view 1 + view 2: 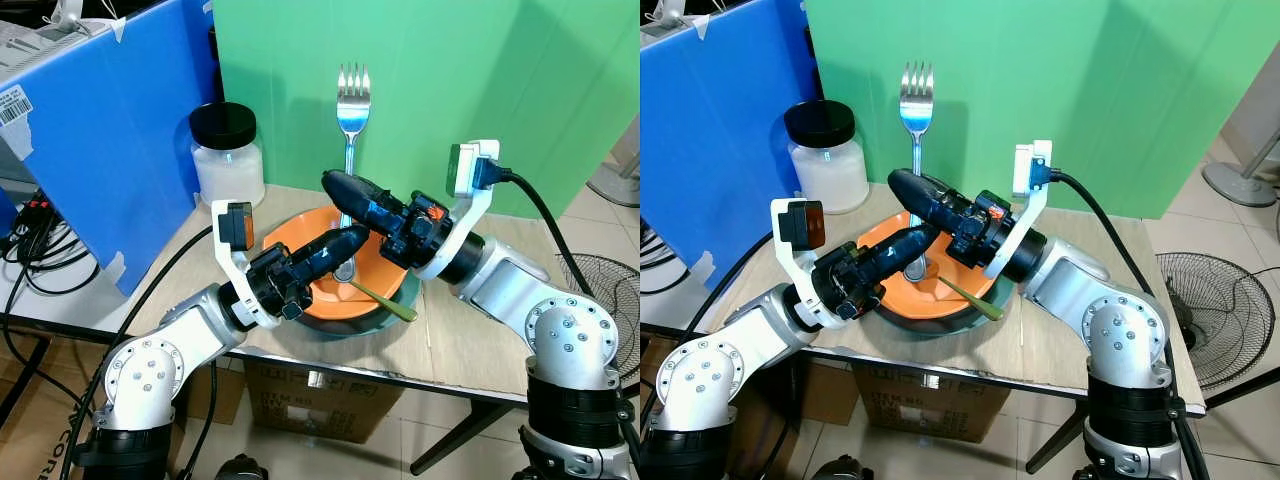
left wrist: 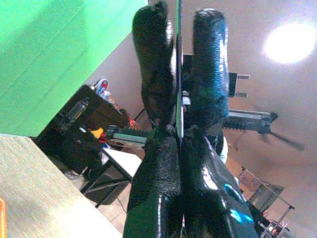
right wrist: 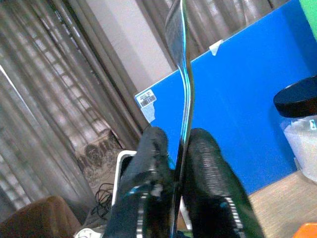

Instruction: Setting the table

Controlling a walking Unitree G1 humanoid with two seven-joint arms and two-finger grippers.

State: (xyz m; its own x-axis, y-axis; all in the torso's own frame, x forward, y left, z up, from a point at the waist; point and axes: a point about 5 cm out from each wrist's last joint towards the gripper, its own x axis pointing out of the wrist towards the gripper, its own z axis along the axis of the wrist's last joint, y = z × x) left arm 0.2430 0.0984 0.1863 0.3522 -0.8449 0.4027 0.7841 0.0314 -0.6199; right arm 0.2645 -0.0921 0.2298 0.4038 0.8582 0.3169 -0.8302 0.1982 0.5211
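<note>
Both your grippers, left (image 1: 345,240) and right (image 1: 335,183), pinch the upright fork (image 1: 351,120) over the orange bowl (image 1: 320,290) on the table (image 1: 470,345); placing the fork remains undone.

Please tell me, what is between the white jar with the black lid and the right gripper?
The fork stands upright between the jar and the right gripper, which clamps its handle. The left eye view shows this, above the orange bowl.

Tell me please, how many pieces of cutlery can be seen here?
2. A silver fork stands upright above the orange bowl, held by both the left gripper and the right gripper. A greenish utensil lies in the bowl. Others may be hidden.
</note>
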